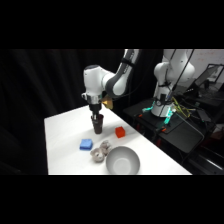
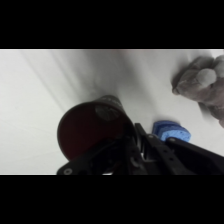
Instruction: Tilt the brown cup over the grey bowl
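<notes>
We counted one brown cup [image 1: 97,125], one grey bowl [image 1: 122,161], one red cube [image 1: 120,132], one blue block [image 1: 86,145] and one whitish-grey lumpy object [image 1: 100,152] on the white table [image 1: 62,145]. The gripper [image 1: 96,119] came down from above, now letting go of the brown cup, which stood far of the bowl, left of the cube. In the wrist view we saw the cup's dark mouth [image 2: 90,132] beside the black linkage.

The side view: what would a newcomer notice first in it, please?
First the white arm, its gripper letting go of the brown cup at the middle of the white table. Next the shiny grey bowl at the near edge, with a red cube to the right of the cup.
</notes>
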